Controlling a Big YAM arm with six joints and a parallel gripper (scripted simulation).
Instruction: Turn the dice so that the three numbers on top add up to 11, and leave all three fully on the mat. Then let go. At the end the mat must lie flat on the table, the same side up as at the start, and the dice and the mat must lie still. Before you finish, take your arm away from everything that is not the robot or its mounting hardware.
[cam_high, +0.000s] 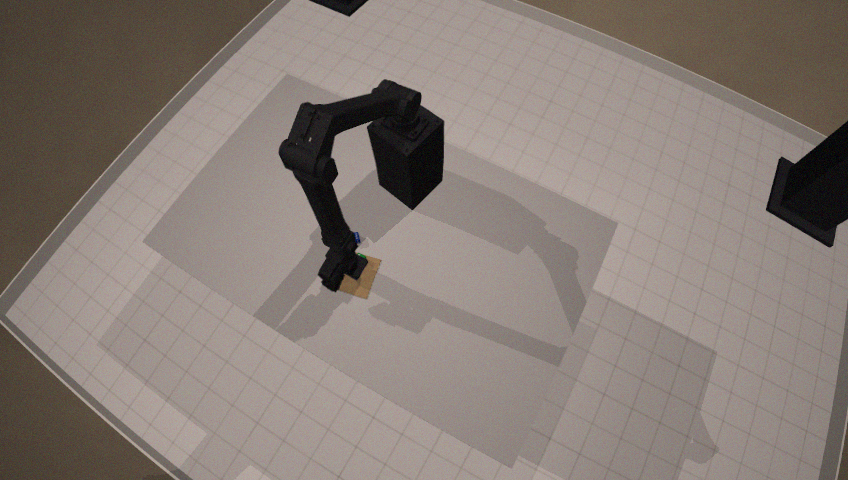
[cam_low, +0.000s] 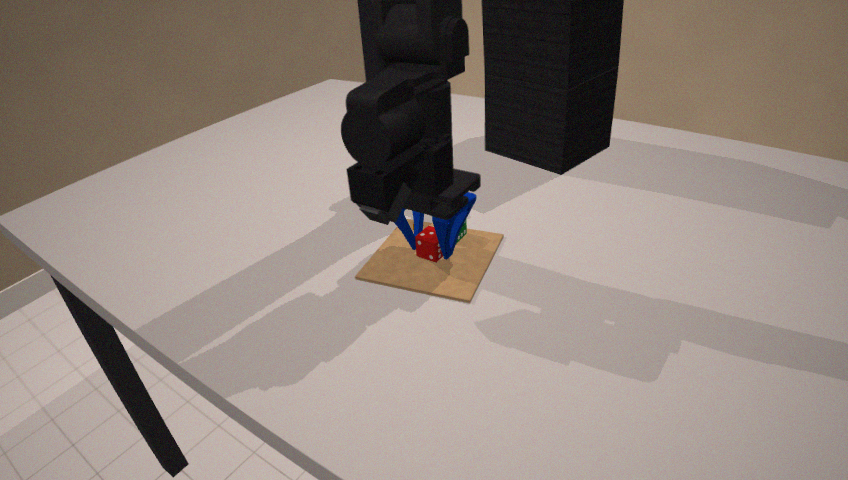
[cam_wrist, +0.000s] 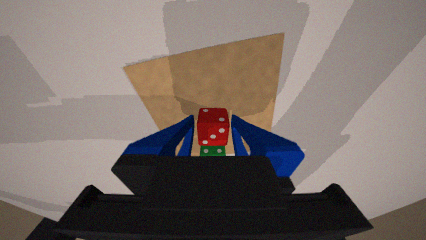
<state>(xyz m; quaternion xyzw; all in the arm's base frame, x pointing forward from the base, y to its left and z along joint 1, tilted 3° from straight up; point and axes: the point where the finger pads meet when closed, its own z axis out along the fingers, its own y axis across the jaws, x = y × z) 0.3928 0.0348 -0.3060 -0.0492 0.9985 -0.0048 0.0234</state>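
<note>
Gripper: as we look between its blue fingers, the black parallel gripper (cam_high: 348, 268) (cam_low: 430, 252) (cam_wrist: 212, 119) stands partly open, with nothing clamped; narrow gaps show beside the die in the wrist view.
Red die: we see the red cube-shaped die with white pips (cam_low: 427, 248) (cam_wrist: 213, 127) between the fingertips, on the mat; three pips appear uppermost, with two on the side facing the exterior view.
Green die: the green cube-shaped die with white pips (cam_high: 361, 255) (cam_low: 462, 230) (cam_wrist: 212, 151) sits behind the fingers, toward the pedestal; the tool hides much of it, so we cannot read its top.
Mat: under the fingers, the thin tan square mat (cam_high: 363, 288) (cam_low: 410, 276) (cam_wrist: 225, 65) lies flat on the pale grey table (cam_high: 464, 267) (cam_low: 535, 356) (cam_wrist: 50, 120).
Sum: we cannot tell the total on top from these views.
Arm: the black jointed arm (cam_high: 324, 202) (cam_low: 398, 35) reaches down to the gripper from the black rectangular pedestal (cam_high: 407, 172) (cam_low: 535, 89), which stands well apart from the fingertips.
</note>
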